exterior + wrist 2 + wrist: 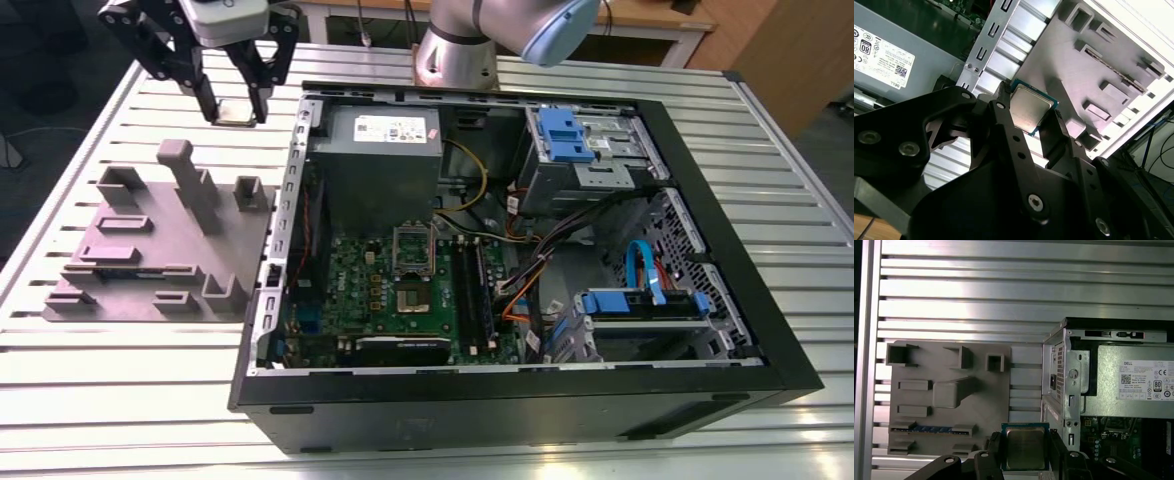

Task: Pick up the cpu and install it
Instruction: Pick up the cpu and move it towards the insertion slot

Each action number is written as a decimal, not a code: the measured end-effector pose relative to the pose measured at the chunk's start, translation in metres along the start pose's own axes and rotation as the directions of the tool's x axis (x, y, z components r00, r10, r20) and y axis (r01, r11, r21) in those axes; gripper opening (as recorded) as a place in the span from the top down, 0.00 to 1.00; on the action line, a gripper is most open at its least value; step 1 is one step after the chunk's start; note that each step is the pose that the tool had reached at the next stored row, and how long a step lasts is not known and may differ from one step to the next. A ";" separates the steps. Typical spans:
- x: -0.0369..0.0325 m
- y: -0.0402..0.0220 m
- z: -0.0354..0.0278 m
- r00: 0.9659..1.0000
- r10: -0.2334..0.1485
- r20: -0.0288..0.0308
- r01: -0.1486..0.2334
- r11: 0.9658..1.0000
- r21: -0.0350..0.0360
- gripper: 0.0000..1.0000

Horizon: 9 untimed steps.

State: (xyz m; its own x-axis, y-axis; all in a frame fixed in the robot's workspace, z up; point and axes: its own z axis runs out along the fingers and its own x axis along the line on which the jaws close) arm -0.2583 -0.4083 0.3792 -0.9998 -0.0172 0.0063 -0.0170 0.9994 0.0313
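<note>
The cpu (238, 112), a small flat square chip with a silver top, hangs in the air above the slatted table, just outside the computer case's far corner on the exterior view's left. My gripper (236, 108) is shut on it, one black finger on each side edge. Both wrist views show the cpu (1029, 106) (1025, 447) clamped between the fingers (1004, 117), its metal top in full view. On the green motherboard (400, 290) inside the case stands the silver socket frame (412, 248), well away from the gripper.
The open black computer case (694, 200) lies flat on the metal table (134, 380). A grey power-supply box (380, 150) fills its far corner beside the gripper. A grey parts fixture (160, 240) with raised blocks sits to the case's left in the exterior view. Cables and blue drive brackets (647, 300) crowd the right half.
</note>
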 end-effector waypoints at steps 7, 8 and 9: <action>-0.0015 0.0000 0.0001 1.000 0.000 0.000 0.000 1.000 0.000 0.53; -0.0015 0.0000 0.0001 1.000 0.000 0.000 0.000 1.000 0.000 0.53; -0.0016 0.0000 0.0001 1.000 0.000 0.000 0.000 1.000 0.000 0.53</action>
State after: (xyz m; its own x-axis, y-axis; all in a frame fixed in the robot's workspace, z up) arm -0.2567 -0.4083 0.3791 -0.9998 -0.0172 0.0064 -0.0170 0.9994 0.0313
